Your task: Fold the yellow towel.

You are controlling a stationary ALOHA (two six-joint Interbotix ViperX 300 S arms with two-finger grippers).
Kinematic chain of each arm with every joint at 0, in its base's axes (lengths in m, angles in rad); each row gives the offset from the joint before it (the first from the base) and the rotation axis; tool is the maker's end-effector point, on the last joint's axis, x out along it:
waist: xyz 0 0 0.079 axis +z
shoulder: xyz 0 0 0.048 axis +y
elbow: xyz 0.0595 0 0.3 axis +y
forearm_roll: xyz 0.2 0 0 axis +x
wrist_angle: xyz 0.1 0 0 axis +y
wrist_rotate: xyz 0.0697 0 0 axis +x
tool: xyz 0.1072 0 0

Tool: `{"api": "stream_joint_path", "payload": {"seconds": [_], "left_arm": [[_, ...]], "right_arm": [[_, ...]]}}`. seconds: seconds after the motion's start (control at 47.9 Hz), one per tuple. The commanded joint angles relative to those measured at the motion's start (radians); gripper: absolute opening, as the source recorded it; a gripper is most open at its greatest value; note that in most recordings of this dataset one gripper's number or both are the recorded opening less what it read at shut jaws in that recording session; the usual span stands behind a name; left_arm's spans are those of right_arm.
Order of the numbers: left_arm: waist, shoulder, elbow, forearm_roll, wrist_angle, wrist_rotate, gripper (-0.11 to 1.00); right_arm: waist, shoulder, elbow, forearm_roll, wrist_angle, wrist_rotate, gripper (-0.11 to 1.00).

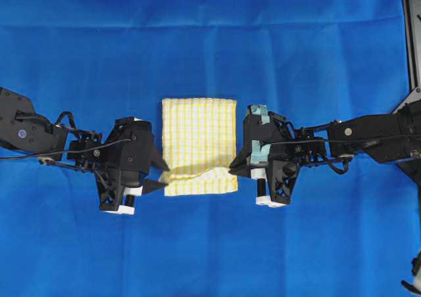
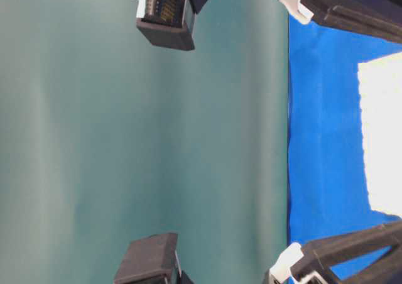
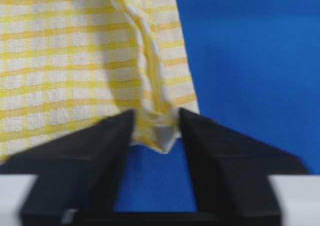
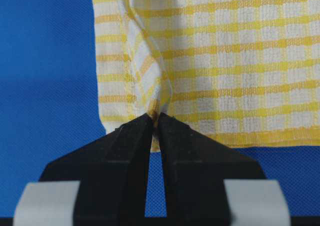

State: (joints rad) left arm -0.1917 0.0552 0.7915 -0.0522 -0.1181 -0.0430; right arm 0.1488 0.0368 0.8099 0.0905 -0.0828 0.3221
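The yellow towel (image 1: 197, 142) lies folded into an upright rectangle on the blue table cloth, its near edge rumpled and lifted. My left gripper (image 1: 168, 178) is at the towel's near left corner. In the left wrist view the left gripper (image 3: 156, 117) stands open, and the bunched corner of the towel (image 3: 75, 61) sits loosely between its fingers. My right gripper (image 1: 231, 171) is at the near right corner. In the right wrist view the right gripper (image 4: 155, 117) is shut on a raised pinch of the towel (image 4: 225, 61).
The blue table cloth (image 1: 210, 47) covers the whole table, with creases across the back. A black frame (image 1: 411, 34) runs down the right edge. In the table-level view the towel (image 2: 383, 133) shows as a pale patch between black arm parts.
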Motion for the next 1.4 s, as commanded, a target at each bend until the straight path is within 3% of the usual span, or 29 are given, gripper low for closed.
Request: {"api": "stream_joint_path", "payload": {"seconds": [0.0,0.104,0.23,0.292,0.439,0.648,1.044,1.379], "left_arm": [[-0.005,-0.014,-0.017,-0.002,-0.003,0.006,0.40],[-0.005,-0.031,-0.018,-0.002,0.014,0.012,0.53],[-0.005,-0.084,-0.017,-0.002,0.083,0.012,0.51],[-0.005,-0.129,-0.015,0.000,0.133,0.014,0.51],[-0.005,-0.233,0.005,0.002,0.193,0.014,0.51],[-0.003,-0.413,0.087,0.005,0.192,0.014,0.51],[0.008,-0.775,0.279,0.009,0.135,0.020,0.51],[0.057,-1.008,0.428,0.011,0.109,0.087,0.51]], "right_arm": [[0.003,-0.011,-0.021,0.002,-0.002,-0.003,0.08],[0.003,-0.028,-0.031,0.002,-0.002,-0.003,0.29],[0.009,-0.074,-0.028,-0.008,0.021,-0.017,0.67],[0.009,-0.112,-0.020,-0.020,0.048,-0.020,0.75],[0.008,-0.230,0.009,-0.069,0.114,-0.021,0.70],[0.003,-0.410,0.083,-0.127,0.173,-0.021,0.69],[-0.021,-0.815,0.239,-0.184,0.308,-0.021,0.69],[-0.029,-1.066,0.345,-0.224,0.396,-0.020,0.69]]}}
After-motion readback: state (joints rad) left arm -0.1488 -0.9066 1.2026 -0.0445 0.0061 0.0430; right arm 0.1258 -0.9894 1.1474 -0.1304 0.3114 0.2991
